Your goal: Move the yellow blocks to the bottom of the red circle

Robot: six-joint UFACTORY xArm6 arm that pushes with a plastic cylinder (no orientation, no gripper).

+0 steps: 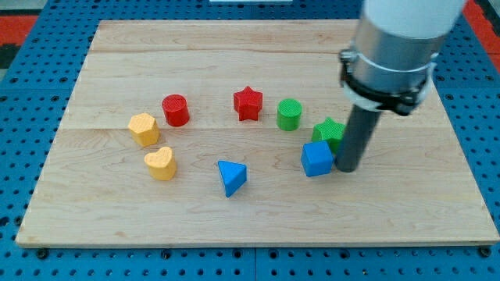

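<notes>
A yellow hexagon block lies at the view's left, just left and below the red circle block. A yellow heart block lies below the hexagon, lower left of the red circle. My tip rests on the board at the view's right, touching the right side of a blue cube and just below a green star block. The tip is far right of both yellow blocks.
A red star and a green cylinder sit near the board's centre. A blue triangle lies below centre. The wooden board rests on a blue pegboard table.
</notes>
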